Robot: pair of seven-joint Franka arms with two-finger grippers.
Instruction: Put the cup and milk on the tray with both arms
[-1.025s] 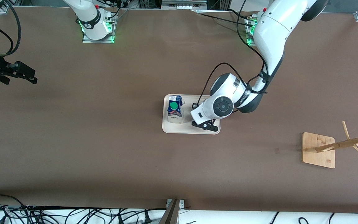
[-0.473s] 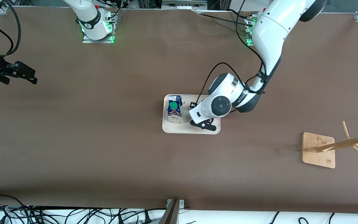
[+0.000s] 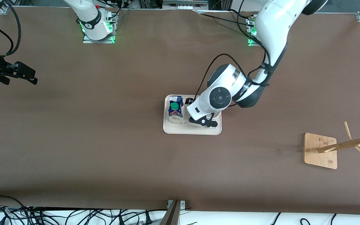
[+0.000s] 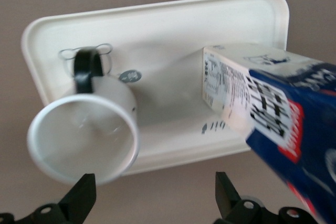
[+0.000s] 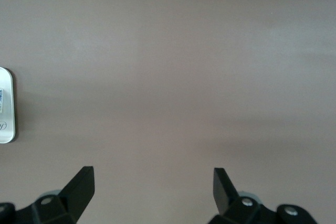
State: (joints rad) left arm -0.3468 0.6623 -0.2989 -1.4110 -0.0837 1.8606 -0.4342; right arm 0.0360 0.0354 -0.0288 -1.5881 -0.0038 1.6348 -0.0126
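The left tool [image 4: 154,190] hangs low over the tray [image 3: 190,129] with its jaws spread wide and nothing between them. The cup [image 4: 84,140] stands upright on the tray just clear of one fingertip, its black handle pointing toward one of the tray's long sides. Taking twelve o'clock as toward the robots' bases, the cup sits at about three o'clock of the milk [image 3: 175,112], which stands upright on the same tray, near the cup but apart from it. Both things look placed, so the step in hand is judged to be the retreat. It would go best as a straight lift with the jaws wide, no sideways drift until the fingertips are above the cup's rim, and no swing toward nine o'clock, where the carton could be tipped. The right tool [image 5: 154,187] waits over bare worktop [image 3: 105,140] far out at nine o'clock, likewise wide open and empty.
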